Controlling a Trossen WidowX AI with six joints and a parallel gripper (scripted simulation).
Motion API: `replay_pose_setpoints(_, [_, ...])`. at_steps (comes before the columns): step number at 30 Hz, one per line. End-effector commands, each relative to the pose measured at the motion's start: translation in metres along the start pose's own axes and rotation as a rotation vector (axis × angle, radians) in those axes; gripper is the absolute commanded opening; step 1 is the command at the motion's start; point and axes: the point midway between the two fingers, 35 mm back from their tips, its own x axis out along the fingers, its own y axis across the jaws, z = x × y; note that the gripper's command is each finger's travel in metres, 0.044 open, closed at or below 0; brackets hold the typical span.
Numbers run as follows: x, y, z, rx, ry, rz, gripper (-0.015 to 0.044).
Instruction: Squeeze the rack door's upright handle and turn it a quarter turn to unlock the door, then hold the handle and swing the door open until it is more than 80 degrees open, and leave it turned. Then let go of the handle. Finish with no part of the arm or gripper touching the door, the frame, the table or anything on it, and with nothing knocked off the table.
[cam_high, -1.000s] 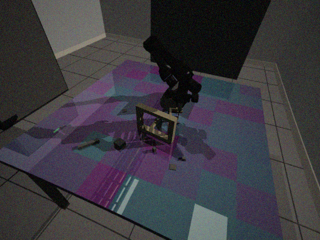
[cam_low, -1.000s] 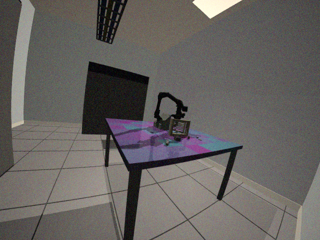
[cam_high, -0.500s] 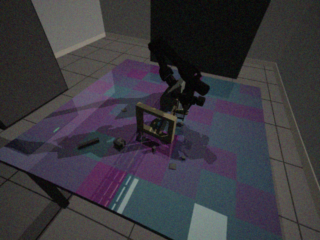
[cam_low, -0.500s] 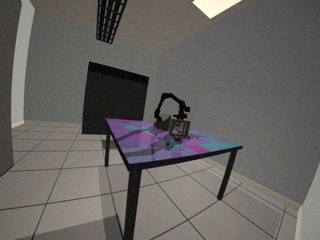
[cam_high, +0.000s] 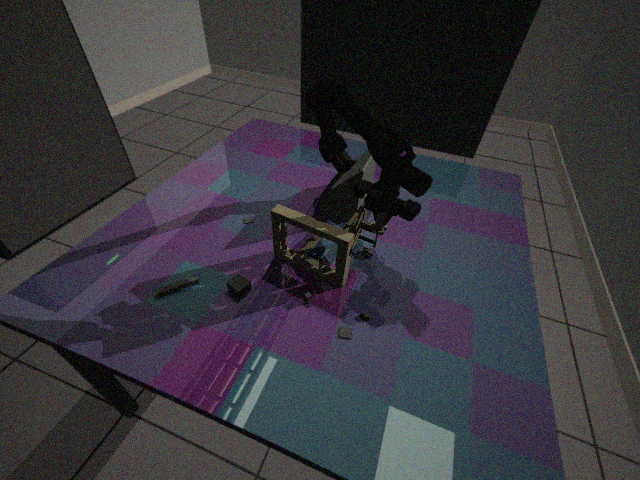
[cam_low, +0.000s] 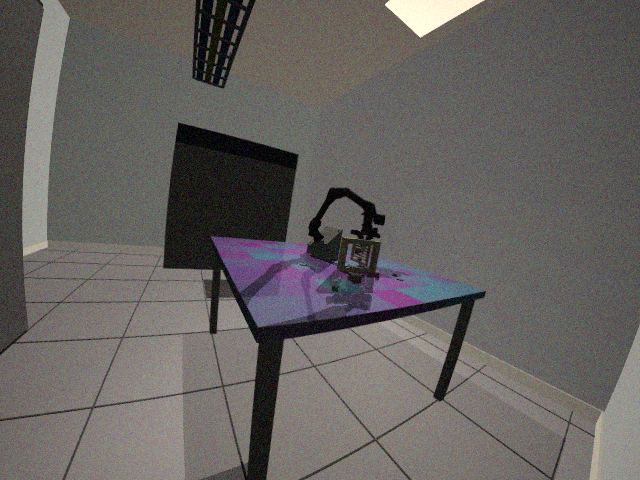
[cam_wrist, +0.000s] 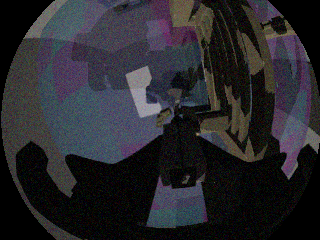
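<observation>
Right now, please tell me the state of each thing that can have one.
Black gripper's fingers: shut on the upright handle
Beige slatted door: swung open, angle cannot tell
Upright handle: gripped, quarter turn cannot tell
Beige rectangular frame: upright
Dark long stick: lying flat

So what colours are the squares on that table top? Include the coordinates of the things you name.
Muted purple, magenta and teal, patchwork style, on the table top (cam_high: 511, 330) (cam_low: 310, 304); clearest from the top view.
</observation>
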Motion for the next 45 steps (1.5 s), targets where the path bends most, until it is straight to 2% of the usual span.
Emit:
replay_pose_setpoints(1, [0.0, 0.002, 0.0, 0.028, 0.001, 0.0, 0.0026])
replay_pose_setpoints(11, [0.0, 0.002, 0.0, 0.028, 0.001, 0.0, 0.0026])
replay_pose_setpoints(21, [0.0, 0.002, 0.0, 0.028, 0.001, 0.0, 0.0288])
replay_pose_setpoints(22, [0.0, 0.002, 0.0, 0.028, 0.001, 0.0, 0.0297])
replay_pose_setpoints(45, [-0.033, 0.004, 0.001, 0.027, 0.002, 0.002, 0.0297])
